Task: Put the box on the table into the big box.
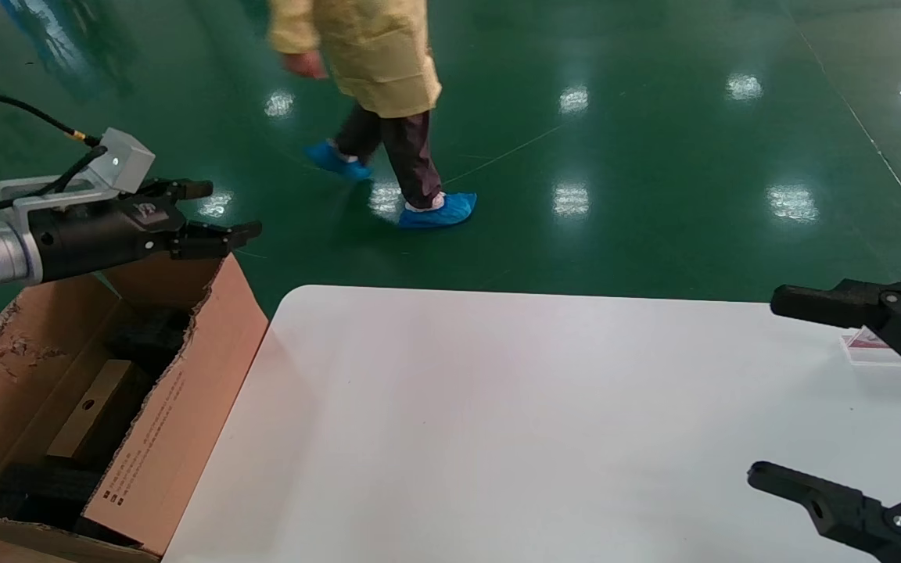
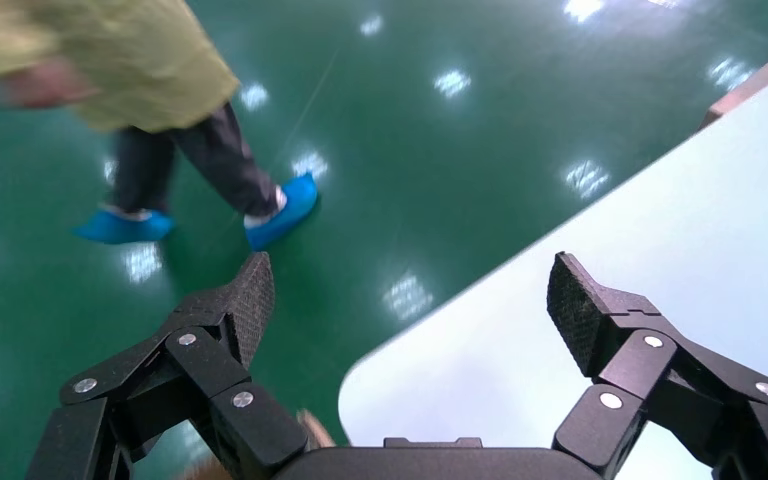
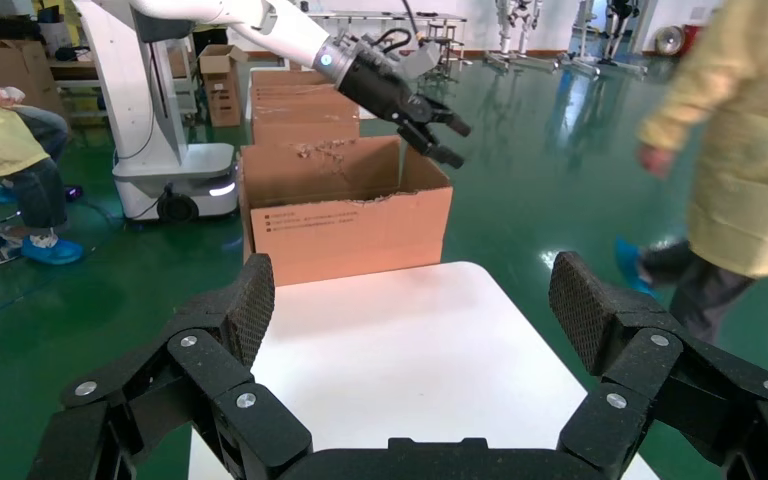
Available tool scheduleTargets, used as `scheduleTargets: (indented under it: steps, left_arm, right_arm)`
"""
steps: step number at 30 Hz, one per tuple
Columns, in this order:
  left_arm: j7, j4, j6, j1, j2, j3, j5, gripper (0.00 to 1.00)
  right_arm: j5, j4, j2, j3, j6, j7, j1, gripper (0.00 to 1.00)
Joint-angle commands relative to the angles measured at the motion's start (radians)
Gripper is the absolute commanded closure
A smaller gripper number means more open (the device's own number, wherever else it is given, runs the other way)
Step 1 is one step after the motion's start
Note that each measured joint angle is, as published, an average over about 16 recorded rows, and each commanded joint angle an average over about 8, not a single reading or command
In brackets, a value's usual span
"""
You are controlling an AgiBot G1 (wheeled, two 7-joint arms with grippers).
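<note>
Left gripper point(image 1: 224, 211) spread above big box point(image 1: 184, 407), box point(image 1: 87, 418) inside

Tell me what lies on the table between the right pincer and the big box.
Nothing: in the right wrist view, the white table is bare from the open right pincer to the big box.

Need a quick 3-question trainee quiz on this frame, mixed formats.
1. True or false: the left pincer is shut on the box.
2. Where does the box lie? A) on the table B) inside the big box C) on the floor
3. Fill in: the right pincer hangs open over the ____.
Key: 1 false, it is open and empty above the big box; 2 B; 3 table.
</note>
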Motion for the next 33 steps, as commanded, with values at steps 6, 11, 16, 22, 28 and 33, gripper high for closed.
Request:
scheduleTargets:
  steps: [6, 11, 16, 22, 28, 33]
  left_arm:
    - [-0.072, -0.179, 0.034, 0.087, -0.003, -0.018, -0.086, 0.00]
    - [-0.123, -0.308, 0.058, 0.149, -0.005, -0.031, -0.148, 0.00]
    - [-0.174, -0.435, 0.083, 0.211, -0.007, -0.044, -0.209, 0.00]
    - [-0.236, -0.589, 0.112, 0.285, -0.010, -0.059, -0.283, 0.00]
    - [-0.297, -0.743, 0.141, 0.360, -0.013, -0.074, -0.357, 0.00]
    - [-0.348, -0.870, 0.165, 0.421, -0.015, -0.087, -0.417, 0.00]
  right_arm:
    - [0.000, 0.000, 0.000, 0.000, 0.000, 0.000, 0.000, 0.00]
    - [0.000, 0.000, 0.000, 0.000, 0.000, 0.000, 0.000, 0.00]
    - [0.000, 0.000, 0.000, 0.000, 0.000, 0.000, 0.000, 0.00]
    - [0.000, 0.000, 0.000, 0.000, 0.000, 0.000, 0.000, 0.00]
    - [0.000, 0.000, 0.000, 0.000, 0.000, 0.000, 0.000, 0.00]
    - [0.000, 0.000, 0.000, 0.000, 0.000, 0.000, 0.000, 0.00]
